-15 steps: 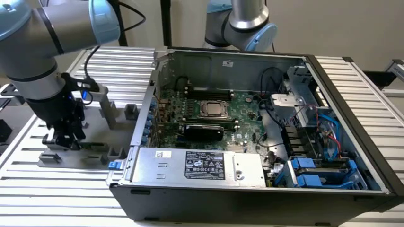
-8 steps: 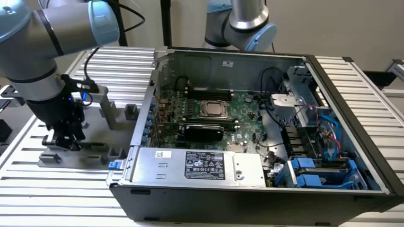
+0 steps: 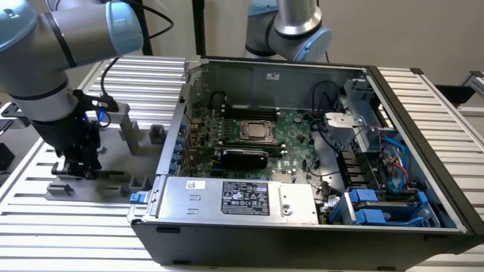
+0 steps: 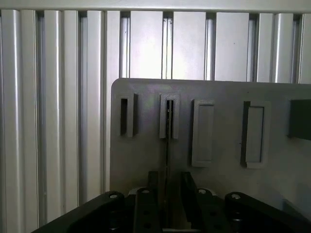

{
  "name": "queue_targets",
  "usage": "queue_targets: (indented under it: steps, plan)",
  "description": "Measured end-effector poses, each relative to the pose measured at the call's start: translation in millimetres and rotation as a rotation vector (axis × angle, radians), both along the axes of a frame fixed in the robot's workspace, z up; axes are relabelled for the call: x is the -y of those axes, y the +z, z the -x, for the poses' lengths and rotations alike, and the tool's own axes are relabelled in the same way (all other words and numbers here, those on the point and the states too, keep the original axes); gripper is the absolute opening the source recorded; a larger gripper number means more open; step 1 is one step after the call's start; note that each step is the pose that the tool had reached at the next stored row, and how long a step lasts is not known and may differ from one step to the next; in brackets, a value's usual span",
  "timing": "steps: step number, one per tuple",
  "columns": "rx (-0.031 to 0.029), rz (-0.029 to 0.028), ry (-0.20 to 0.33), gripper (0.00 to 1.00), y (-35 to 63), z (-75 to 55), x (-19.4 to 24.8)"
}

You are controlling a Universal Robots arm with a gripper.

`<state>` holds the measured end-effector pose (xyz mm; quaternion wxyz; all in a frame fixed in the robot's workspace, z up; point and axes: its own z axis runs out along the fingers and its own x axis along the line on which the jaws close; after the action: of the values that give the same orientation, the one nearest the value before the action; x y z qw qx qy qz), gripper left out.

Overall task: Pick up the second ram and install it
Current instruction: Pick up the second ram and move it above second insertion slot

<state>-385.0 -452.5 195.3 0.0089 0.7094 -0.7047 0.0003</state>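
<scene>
**Wrist view: jaws straddling the second ram (image 4: pixel 167 155)**

My jaws are open, one on each side of the stick, with small gaps and no grip. It stands on edge in the grey holder (image 4: pixel 223 92), long axis running between them. Open desk (image 4: pixel 48 97) lies beyond the holder's edge.

Reference: grey holder plate (image 4: pixel 146 160).
- Gripper (image 4: pixel 169 177) sits low over the plate, jaws apart, one on each side of the ram stick (image 4: pixel 166 145), which stands on edge in its slot. A narrow gap shows on both sides of the stick.
- Neighbouring pockets (image 4: pixel 203 133) have raised rims and stand higher than the plate.
- Upright posts (image 3: pixel 130 136) rise from the plate between the gripper and the computer case (image 3: pixel 226 249).
- The case wall stands just beside the plate, on the exterior view's right.
- Ribbed table (image 3: pixel 68 238) lies flat around the plate's other sides.
- The arm (image 3: pixel 45 73) takes up the room above the plate.
</scene>
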Motion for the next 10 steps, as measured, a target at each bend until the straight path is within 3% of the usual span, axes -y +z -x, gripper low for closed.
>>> queue_targets:
  steps: [10]
  plan:
    - [0.0000,0.0001,0.000,1.00,-0.3,-2.2,0.0]
